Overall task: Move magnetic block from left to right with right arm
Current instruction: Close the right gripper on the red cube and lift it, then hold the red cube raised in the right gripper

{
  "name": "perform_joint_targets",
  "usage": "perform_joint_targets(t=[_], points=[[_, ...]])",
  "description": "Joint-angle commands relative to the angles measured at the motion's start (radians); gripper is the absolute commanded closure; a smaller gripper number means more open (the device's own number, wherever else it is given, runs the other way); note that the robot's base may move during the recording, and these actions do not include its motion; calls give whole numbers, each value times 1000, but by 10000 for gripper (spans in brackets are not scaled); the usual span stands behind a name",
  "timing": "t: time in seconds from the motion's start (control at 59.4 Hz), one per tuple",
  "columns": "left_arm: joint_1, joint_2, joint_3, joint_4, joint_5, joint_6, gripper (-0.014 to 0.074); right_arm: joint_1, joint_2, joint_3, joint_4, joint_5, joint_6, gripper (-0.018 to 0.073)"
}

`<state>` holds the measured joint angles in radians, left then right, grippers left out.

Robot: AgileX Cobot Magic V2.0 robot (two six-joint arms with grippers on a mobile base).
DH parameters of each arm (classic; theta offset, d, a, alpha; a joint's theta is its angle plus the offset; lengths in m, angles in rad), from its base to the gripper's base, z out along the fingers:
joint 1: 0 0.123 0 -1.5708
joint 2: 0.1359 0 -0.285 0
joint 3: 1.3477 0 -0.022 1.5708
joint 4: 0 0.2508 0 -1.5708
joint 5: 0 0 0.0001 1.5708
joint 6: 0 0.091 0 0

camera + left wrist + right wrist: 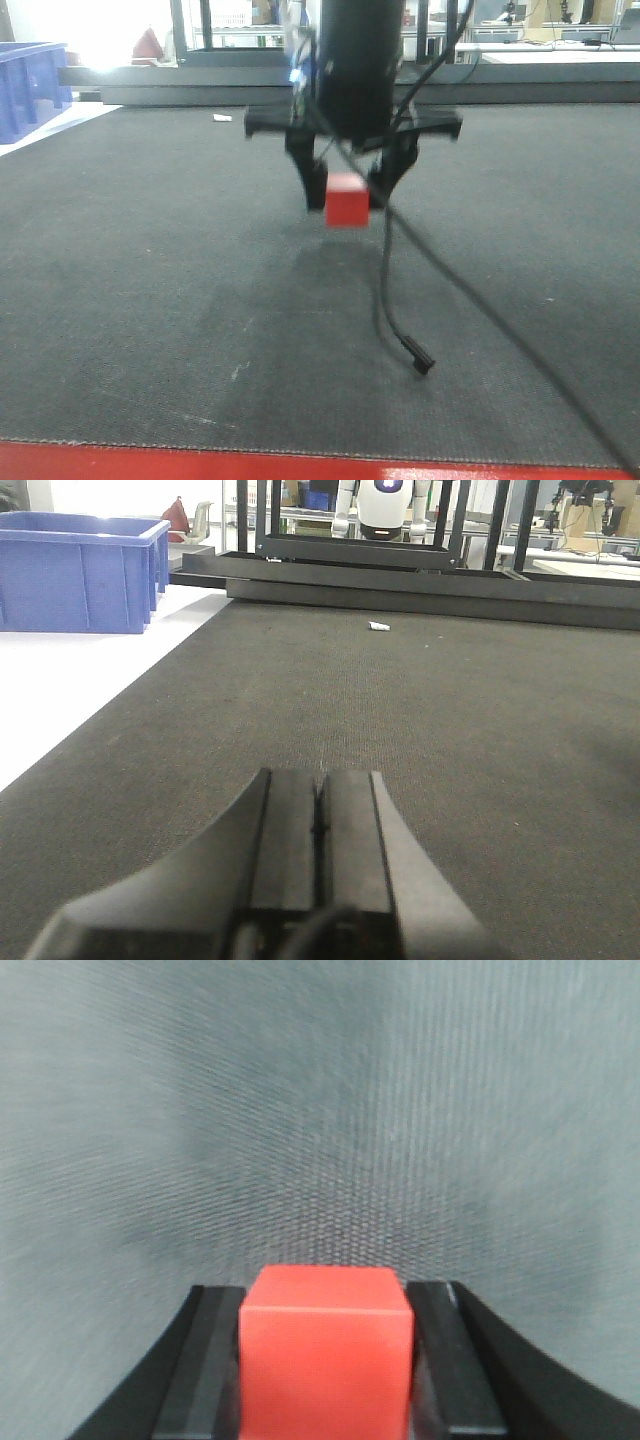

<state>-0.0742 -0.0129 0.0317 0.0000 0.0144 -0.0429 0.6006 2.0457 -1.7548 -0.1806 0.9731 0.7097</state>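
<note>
Right gripper (348,193): clamped on the magnetic block (347,203), with one finger against each opposite side face.
Block location: held clear of the dark mat (150,300), near the middle of the front view, with its shadow on the mat below.
Left gripper (318,830): fingers pressed flat together with nothing between them, well above the mat.
Risk, slip: the block appears to be held at the fingertips only. Its faces are smooth, so a jolt during sideways travel could let it rotate or drop short of the right side.
Risk, snag: a loose cable (390,290) hangs from the arm just beside the block, and its plug is close to the mat. It could drag on the mat or catch.
Risk, release: opening the fingers at this height would probably let the cube bounce or tumble. Lower it first.
</note>
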Motion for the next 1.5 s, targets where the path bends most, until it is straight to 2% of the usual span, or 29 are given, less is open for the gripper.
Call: perform_joint_targets(t=[0.0,0.084,0.269,0.471,0.673,0.926,1.245,1.481], points=[[3,-14,10,0,-90,-4,713,-31,-127,-34,-22,-6,-104,402],[3,-14,10,0,-90,-4,713,-52,-172,-31,-28,22,-180,402],[3,-14,10,0,-90,-4,712,-108,-287,56,-46,51,-278,402],[3,-14,10,0,-90,-4,712,-198,-464,295,-46,-34,-350,402],[3,-14,10,0,-90,-4,712,-325,-657,531,-45,-134,-389,403],[3,-14,10,0,-90,-4,713,-466,-879,767,8,-208,-486,403],[3,-14,10,0,-90,-4,713,-475,-1243,999,54,-273,-504,403],[3,-14,10,0,-90,-4,712,-474,-1565,1066,56,-269,-528,403]])
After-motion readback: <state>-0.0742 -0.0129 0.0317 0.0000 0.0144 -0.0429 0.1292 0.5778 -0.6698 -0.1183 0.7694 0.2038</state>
